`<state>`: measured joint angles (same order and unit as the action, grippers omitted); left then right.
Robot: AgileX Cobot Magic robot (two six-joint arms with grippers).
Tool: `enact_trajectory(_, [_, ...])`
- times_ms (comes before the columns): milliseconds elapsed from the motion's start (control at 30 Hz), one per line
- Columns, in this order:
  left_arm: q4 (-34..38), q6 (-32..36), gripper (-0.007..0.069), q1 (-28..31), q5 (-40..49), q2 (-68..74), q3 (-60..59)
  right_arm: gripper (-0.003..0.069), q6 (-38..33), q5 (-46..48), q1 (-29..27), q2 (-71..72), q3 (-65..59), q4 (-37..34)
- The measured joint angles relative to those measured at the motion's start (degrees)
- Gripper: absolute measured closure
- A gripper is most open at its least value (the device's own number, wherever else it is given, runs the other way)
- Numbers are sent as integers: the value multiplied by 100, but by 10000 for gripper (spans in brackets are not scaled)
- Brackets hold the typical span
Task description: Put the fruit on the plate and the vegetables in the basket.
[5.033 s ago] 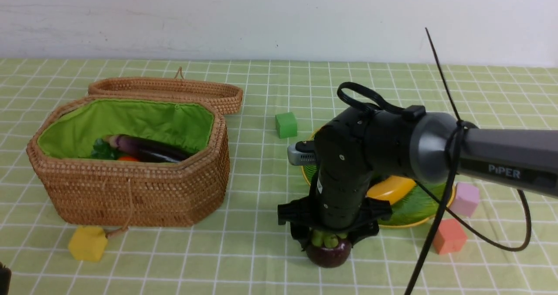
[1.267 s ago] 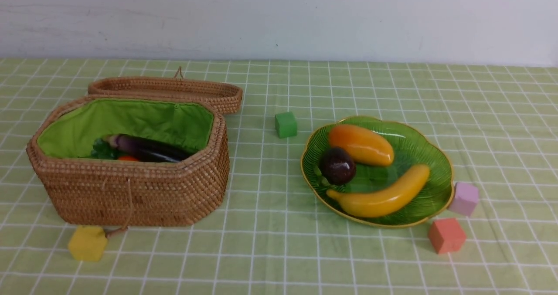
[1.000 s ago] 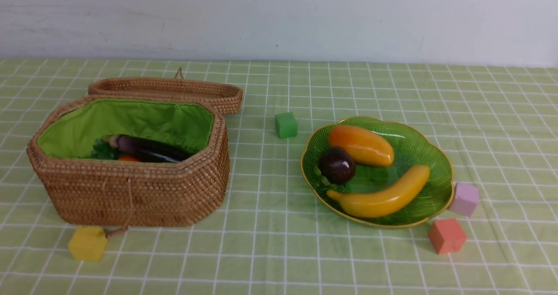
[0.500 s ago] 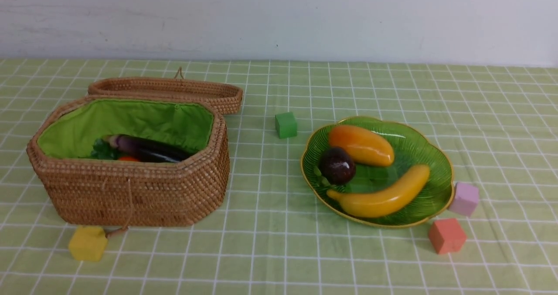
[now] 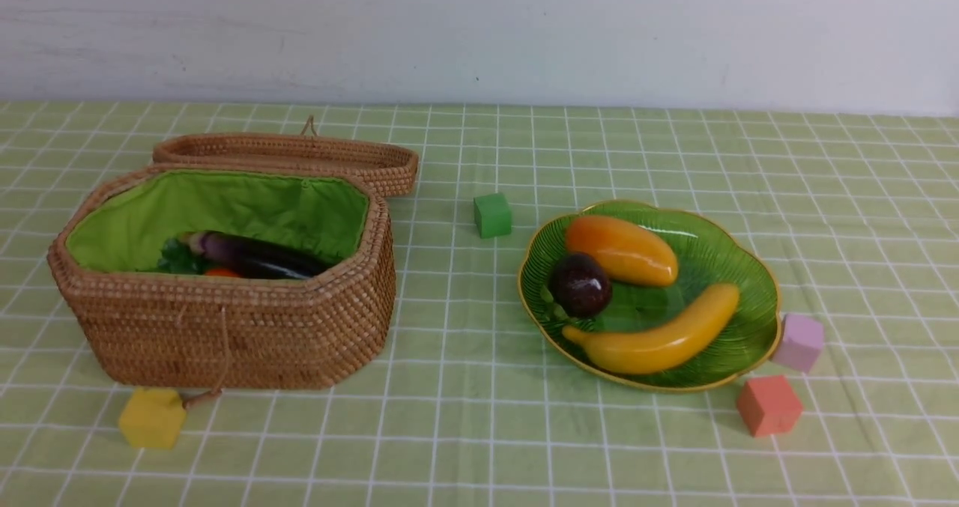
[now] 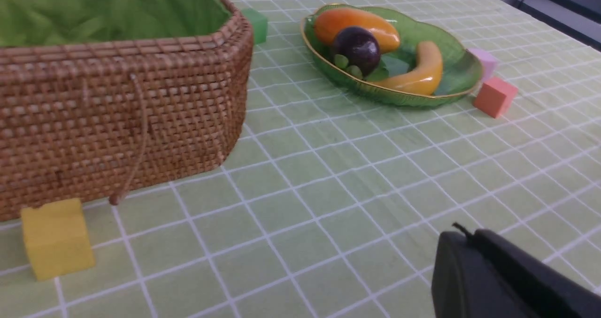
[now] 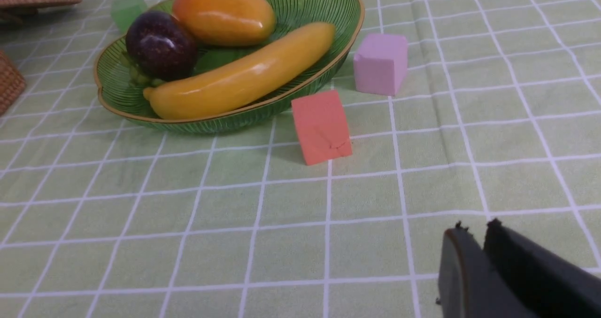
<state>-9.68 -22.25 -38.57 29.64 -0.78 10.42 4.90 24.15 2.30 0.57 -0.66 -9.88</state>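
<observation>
Front view, fruit: banana [image 5: 659, 336], mango [image 5: 622, 249] and mangosteen [image 5: 581, 285] lie on the plate [image 5: 753, 282]; banana's long axis runs from near-left to far-right
Front view, vegetables: eggplant [image 5: 251, 255] lies lengthwise in the basket [image 5: 240, 327], beside the carrot [image 5: 219, 272]
Front view, arms: neither shows
Left wrist view: left gripper [image 6: 462, 236] closed, empty, low over the tablecloth [image 6: 328, 177]
Right wrist view: right gripper [image 7: 474, 228] empty, fingertips nearly together, a thin slit between; red cube [image 7: 322, 126] near the plate
Writing: none readable
</observation>
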Motion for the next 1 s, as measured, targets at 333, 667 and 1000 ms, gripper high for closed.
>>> enact_trajectory(333, [1086, 776, 637, 3063, -1874, 0, -1113, 574, 0, 0, 0, 0, 0, 0])
enact_trajectory(667, [1296, 866, 637, 3459, -748, 0, -1213, 571, 6, 6, 0, 0, 0, -4])
enact_trajectory(1000, [1310, 866, 637, 3459, -748, 0, -1213, 570, 6, 6, 0, 0, 0, -4])
